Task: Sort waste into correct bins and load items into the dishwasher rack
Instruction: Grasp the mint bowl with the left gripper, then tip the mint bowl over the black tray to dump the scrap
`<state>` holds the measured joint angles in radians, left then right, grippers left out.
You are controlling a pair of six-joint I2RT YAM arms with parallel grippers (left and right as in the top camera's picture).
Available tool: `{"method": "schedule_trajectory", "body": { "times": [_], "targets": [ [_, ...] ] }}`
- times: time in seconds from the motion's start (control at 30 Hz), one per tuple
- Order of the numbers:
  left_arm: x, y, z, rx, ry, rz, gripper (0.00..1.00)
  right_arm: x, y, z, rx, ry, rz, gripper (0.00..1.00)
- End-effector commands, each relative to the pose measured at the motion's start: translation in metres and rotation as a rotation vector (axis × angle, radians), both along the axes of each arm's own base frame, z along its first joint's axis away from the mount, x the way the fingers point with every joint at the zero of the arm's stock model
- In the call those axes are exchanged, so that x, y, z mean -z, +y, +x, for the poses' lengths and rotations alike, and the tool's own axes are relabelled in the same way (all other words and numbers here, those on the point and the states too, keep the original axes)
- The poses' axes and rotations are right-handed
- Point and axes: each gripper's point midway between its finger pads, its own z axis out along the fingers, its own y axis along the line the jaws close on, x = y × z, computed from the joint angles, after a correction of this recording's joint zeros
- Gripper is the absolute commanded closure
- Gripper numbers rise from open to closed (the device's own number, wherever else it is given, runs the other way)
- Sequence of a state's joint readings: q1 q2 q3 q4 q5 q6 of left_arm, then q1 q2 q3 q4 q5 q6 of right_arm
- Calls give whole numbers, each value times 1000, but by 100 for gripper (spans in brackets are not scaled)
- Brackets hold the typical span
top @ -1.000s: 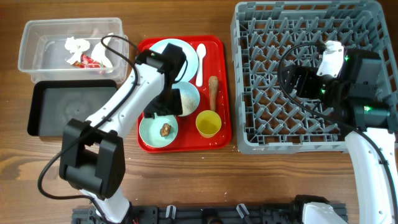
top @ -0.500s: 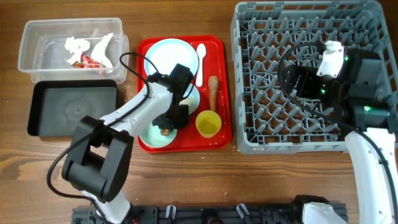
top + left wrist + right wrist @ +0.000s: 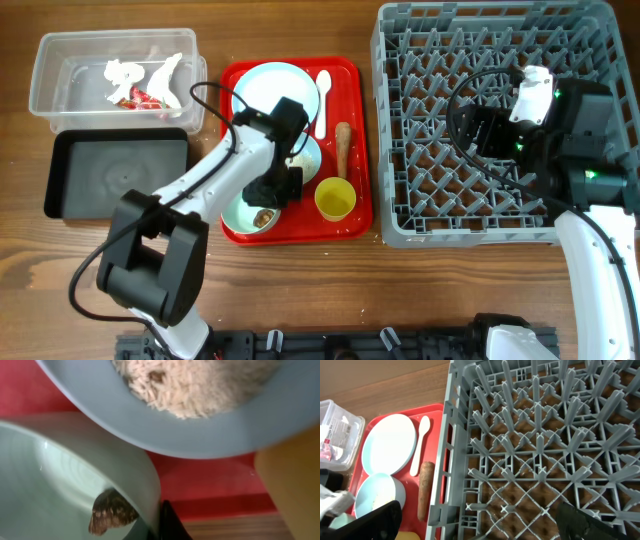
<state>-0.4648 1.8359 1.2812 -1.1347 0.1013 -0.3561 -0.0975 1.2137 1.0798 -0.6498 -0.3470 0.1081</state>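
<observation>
My left gripper [image 3: 268,198] is down in the red tray, shut on the right rim of the mint-green bowl [image 3: 238,214]. In the left wrist view one dark finger [image 3: 170,522] presses the outside of that rim, and the small brown lump [image 3: 111,510] lies just inside it. Beside it stand a pale blue bowl [image 3: 200,435] holding white crumbs [image 3: 195,380] and the yellow cup [image 3: 335,198]. The plate [image 3: 270,88], white spoon [image 3: 322,100] and brown stick [image 3: 343,145] lie on the tray. My right gripper [image 3: 480,515] hangs open over the dishwasher rack [image 3: 480,210].
The clear tub [image 3: 60,100] at the back left holds a red-and-white wrapper [image 3: 145,97] and paper scraps [image 3: 125,72]. The black tray [image 3: 115,175] lies in front of it. The red tray [image 3: 362,140] sits close against the rack's left wall.
My left gripper has come down from over the pale blue bowl to the mint-green bowl and closed on its rim. The right arm has not moved.
</observation>
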Motion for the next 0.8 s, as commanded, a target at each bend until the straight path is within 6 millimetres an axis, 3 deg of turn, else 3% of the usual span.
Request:
{"method": "schedule_trajectory", "body": {
  "times": [0.0,0.17,0.37,0.5,0.67,0.77],
  "targets": [
    [-52,1,20,-27,-78,-99,96,-7,-2,4,24,-9,10,0],
    [-89,37,42,-103,-151,-242,96,-7,-2,4,25,-8,11,0],
    [-113,106,86,-245,-310,-554,96,-7,-2,4,42,-2,29,0],
    [-131,150,104,-289,-457,-776,96,-7,-2,4,42,-2,29,0],
    [-127,200,112,-480,-510,-1001,96,-7,-2,4,42,-3,29,0],
    [-124,216,115,-585,-499,-1121,96,-7,-2,4,42,-2,28,0]
  ]
}}
